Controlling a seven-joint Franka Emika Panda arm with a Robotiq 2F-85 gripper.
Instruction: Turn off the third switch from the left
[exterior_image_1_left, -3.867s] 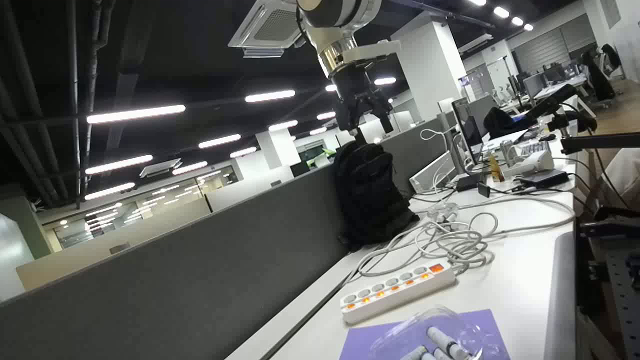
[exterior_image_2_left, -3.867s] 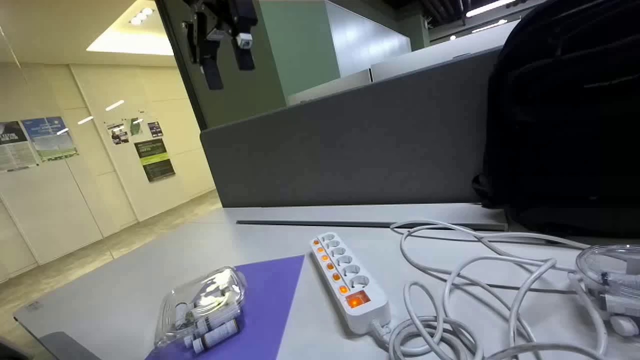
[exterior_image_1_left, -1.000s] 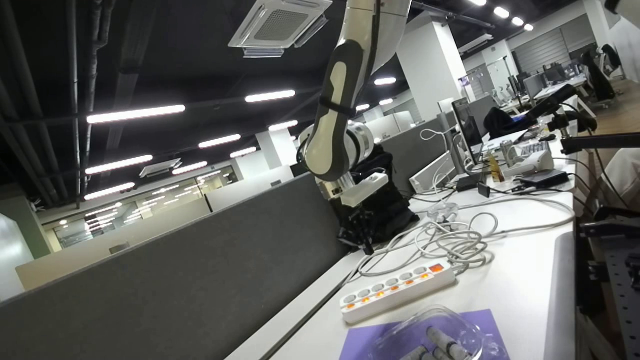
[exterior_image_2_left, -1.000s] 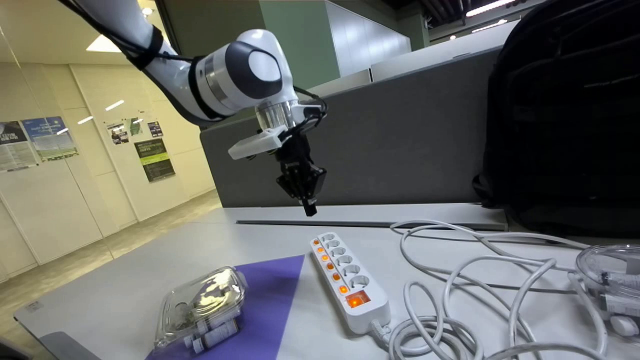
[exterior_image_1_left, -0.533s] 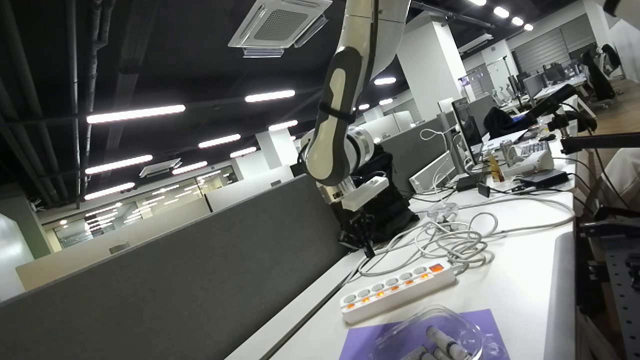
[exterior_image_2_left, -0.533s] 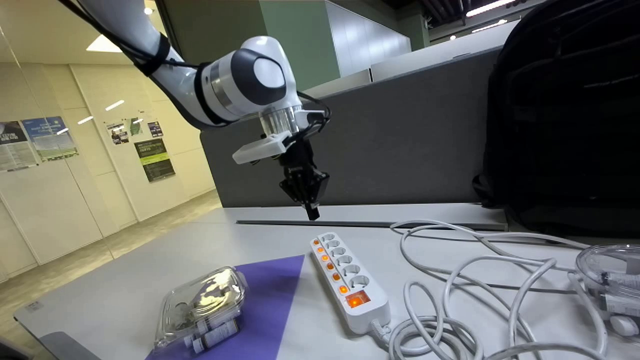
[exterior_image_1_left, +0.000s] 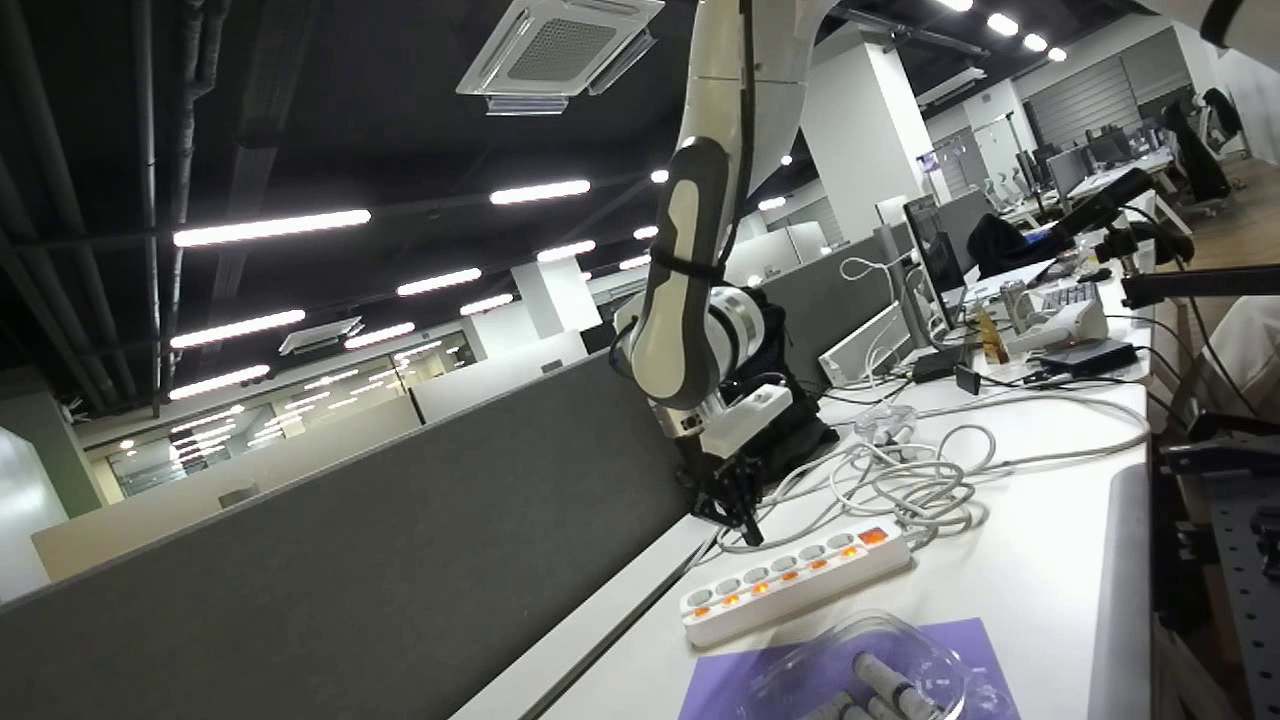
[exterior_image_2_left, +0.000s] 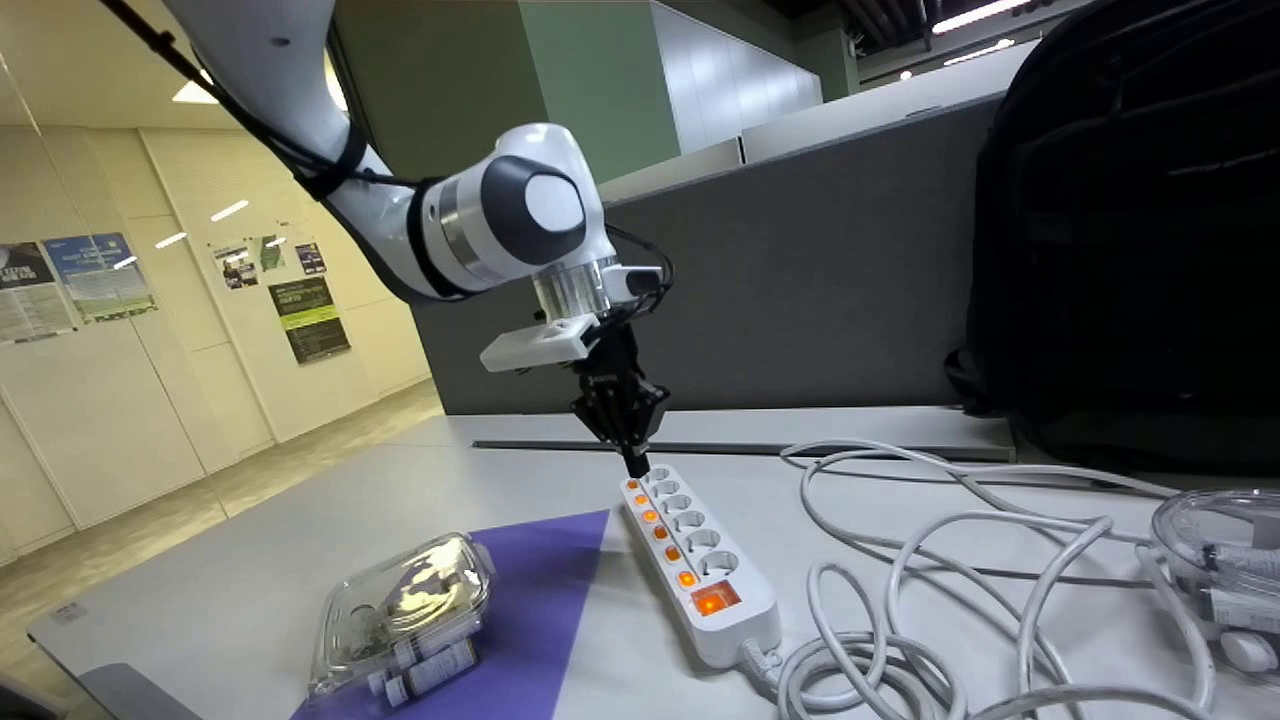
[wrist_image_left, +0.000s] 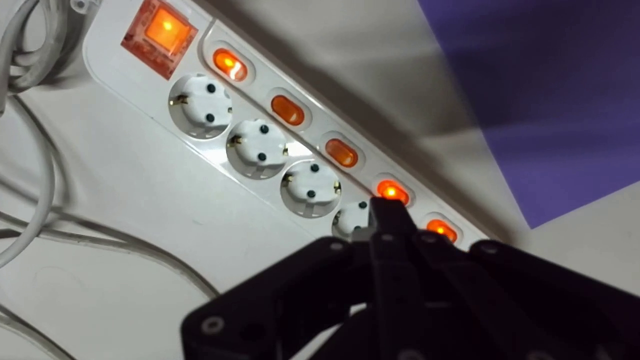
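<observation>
Clear plastic box holds white labelled tubes; the pincer, pinched narrow, hangs near the orange switches.

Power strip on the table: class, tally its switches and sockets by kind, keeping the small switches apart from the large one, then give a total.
Small orange switches: 6
Large orange switch: 1
Round sockets: 6
Total: 13

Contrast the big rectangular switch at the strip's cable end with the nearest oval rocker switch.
The rectangular switch is larger with square corners; the oval rocker switch is smaller and round-ended. The rectangular switch sits beyond the sockets; the oval rocker switch, beside one. Both glow orange.
</observation>
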